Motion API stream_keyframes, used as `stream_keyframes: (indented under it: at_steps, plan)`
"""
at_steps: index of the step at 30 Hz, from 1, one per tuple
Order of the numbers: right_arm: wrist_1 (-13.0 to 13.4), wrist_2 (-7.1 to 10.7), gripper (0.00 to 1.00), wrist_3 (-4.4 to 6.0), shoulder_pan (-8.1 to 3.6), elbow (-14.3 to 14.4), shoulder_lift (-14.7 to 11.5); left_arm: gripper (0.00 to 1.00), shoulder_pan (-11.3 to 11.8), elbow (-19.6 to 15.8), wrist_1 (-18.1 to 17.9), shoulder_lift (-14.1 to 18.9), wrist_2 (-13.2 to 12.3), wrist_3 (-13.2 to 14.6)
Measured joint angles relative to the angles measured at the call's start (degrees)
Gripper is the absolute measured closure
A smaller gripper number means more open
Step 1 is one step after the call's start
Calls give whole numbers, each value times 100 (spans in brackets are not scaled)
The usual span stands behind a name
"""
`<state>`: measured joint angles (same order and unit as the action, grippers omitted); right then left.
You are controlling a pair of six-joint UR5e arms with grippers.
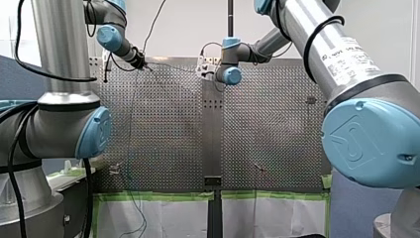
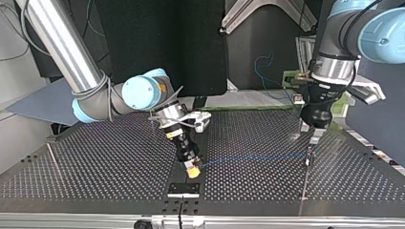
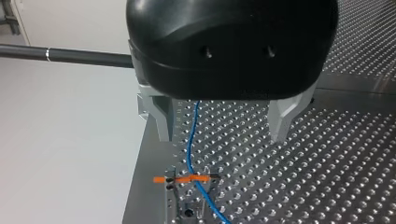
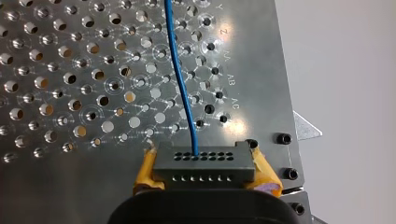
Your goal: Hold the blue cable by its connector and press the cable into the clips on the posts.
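Observation:
The thin blue cable [image 2: 253,156] runs low over the perforated table [image 2: 95,162], from the middle of the top view to a post [image 2: 309,153] at its right. My right gripper [image 4: 203,164], with yellow pads [image 4: 145,175], is shut on the dark grey connector [image 4: 203,162] at the cable's [image 4: 180,79] end. My left gripper [image 3: 222,137] hangs open above the post's clip [image 3: 187,179], which has an orange piece across it. The cable [image 3: 189,140] passes between its metal fingers [image 3: 162,116] without touching them and lies in that clip. In the front view both grippers [image 1: 142,63] [image 1: 204,68] are at the table's far end.
A black rod [image 3: 65,55] crosses beyond the table's edge beside my left gripper. A black plate [image 2: 184,189] sits just ahead of my right gripper in the top view. Several screws [image 4: 283,138] line the table's rim near the connector. Green tape [image 1: 158,196] edges the table's near side.

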<state>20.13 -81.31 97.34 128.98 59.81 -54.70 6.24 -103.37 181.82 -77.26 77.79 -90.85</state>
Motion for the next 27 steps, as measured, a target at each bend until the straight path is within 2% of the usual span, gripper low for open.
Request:
stream_keyframes:
  at_steps: [9, 27]
  plan:
    - [0, 0, 100, 5, 0, -3, 5, 0, 1, 31, -115, -11, 64, 4]
    - [-8, 49, 100, 8, 0, 0, 7, 0, -9, 34, -129, -13, 270, 11]
